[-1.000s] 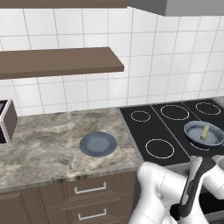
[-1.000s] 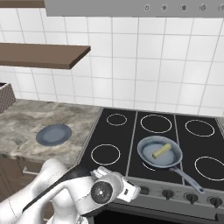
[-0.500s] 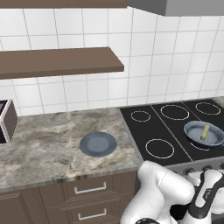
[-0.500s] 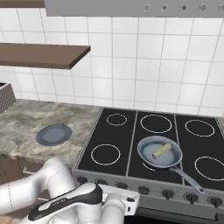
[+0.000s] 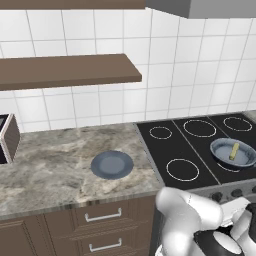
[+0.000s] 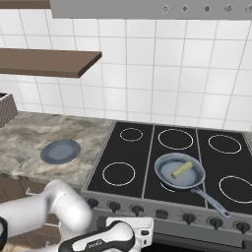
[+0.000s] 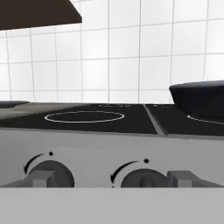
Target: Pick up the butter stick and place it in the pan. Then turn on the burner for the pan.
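Jaws spread wide, level with two round dark stove knobs (image 7: 51, 172), pale butter stick (image 6: 181, 170) lying in the grey-blue pan (image 6: 167, 178), flat round plate (image 5: 112, 164) on the marbled bench (image 5: 45, 170).

Arm lower, toward stove knobs (image 7: 144, 177).

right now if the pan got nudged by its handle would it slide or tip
The pan would probably slide or pivot, not tip: it sits low and wide on the smooth glass cooktop. The butter stick lying loose inside might skid across it.
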